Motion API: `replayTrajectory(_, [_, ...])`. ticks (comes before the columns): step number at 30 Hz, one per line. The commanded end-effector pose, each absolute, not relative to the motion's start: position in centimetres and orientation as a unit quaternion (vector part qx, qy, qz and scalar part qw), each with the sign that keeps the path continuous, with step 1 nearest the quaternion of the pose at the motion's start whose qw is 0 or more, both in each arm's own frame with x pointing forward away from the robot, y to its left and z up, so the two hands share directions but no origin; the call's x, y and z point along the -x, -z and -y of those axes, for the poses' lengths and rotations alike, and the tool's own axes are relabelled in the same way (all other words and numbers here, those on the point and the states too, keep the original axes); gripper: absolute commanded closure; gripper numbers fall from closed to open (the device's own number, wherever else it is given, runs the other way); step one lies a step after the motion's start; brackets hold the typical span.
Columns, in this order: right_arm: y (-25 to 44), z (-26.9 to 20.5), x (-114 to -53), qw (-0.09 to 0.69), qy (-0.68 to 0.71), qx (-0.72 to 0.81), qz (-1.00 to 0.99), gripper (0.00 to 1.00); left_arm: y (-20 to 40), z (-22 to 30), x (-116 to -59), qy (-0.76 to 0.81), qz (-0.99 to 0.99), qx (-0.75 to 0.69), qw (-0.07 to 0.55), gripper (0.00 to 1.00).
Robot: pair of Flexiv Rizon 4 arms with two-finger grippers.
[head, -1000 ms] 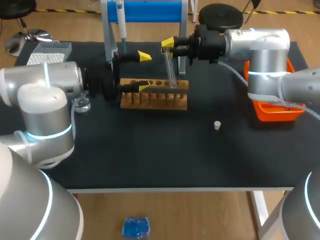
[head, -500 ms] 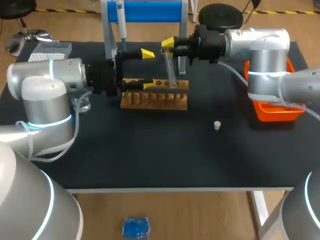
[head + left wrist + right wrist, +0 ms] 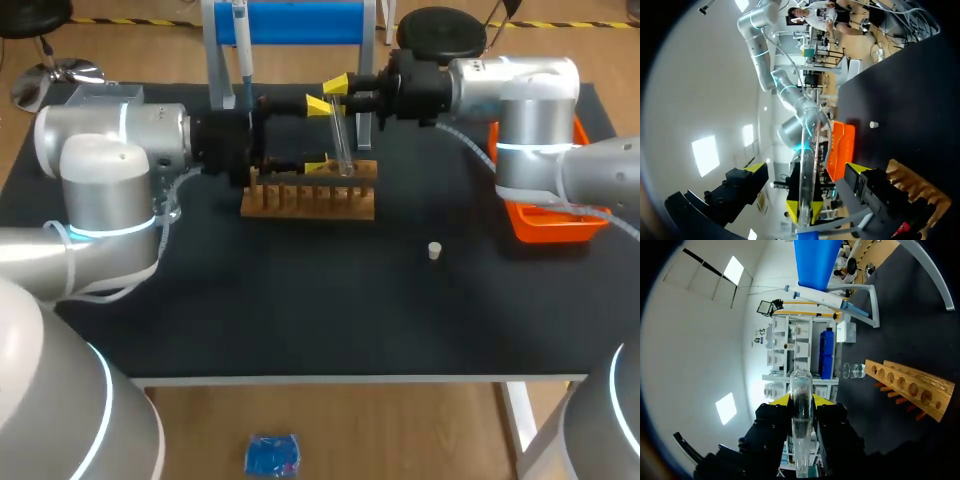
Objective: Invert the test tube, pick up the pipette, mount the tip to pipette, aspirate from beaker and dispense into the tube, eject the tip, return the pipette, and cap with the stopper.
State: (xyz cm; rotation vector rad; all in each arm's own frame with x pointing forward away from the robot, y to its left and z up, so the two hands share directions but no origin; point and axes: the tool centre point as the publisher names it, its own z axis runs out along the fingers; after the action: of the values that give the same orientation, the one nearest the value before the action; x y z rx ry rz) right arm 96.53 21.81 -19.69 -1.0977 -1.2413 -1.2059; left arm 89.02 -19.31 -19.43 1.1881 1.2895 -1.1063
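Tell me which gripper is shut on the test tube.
The right gripper: its fingers clamp the test tube, while the left gripper stands open, fingers either side without touching.

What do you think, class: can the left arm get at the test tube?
Probably yes: the left gripper is open, the test tube lines up unobstructed between its fingers, and the right gripper grips only its top end.

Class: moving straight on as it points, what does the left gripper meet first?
Probably the test tube held in the right gripper, straight ahead of the left gripper's open jaws; depth is uncertain.
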Motion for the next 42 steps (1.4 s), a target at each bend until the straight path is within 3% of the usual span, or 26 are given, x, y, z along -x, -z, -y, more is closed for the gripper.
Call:
replayTrajectory(1, [19.6, -21.8, -96.5, 0.519, 0.502, 0.458, 0.519, 1.00, 18.9, 19.8, -88.9, 0.447, -0.534, -0.509, 0.505, 0.00])
replayTrajectory(30, [19.6, -21.8, -96.5, 0.519, 0.502, 0.458, 0.519, 1.00, 19.7, 21.9, -89.4, 0.474, -0.519, -0.491, 0.514, 0.00])
replayTrajectory(31, [19.6, -21.8, -96.5, 0.519, 0.502, 0.458, 0.519, 1.00, 19.7, 21.9, -89.4, 0.474, -0.518, -0.492, 0.514, 0.10])
replayTrajectory(32, [19.6, -21.8, -96.5, 0.519, 0.502, 0.458, 0.519, 1.00, 19.7, 21.9, -89.4, 0.474, -0.518, -0.492, 0.514, 0.36])
replayTrajectory(33, [19.6, -21.8, -96.5, 0.519, 0.502, 0.458, 0.519, 1.00, 19.6, 21.9, -89.4, 0.474, -0.518, -0.492, 0.515, 0.53])
replayTrajectory(37, [19.6, -21.8, -96.5, 0.519, 0.502, 0.458, 0.519, 1.00, 19.6, 21.9, -89.4, 0.473, -0.519, -0.492, 0.515, 0.69])
replayTrajectory(42, [19.6, -21.8, -96.5, 0.519, 0.502, 0.458, 0.519, 1.00, 19.7, 21.9, -89.4, 0.473, -0.521, -0.493, 0.512, 0.73])
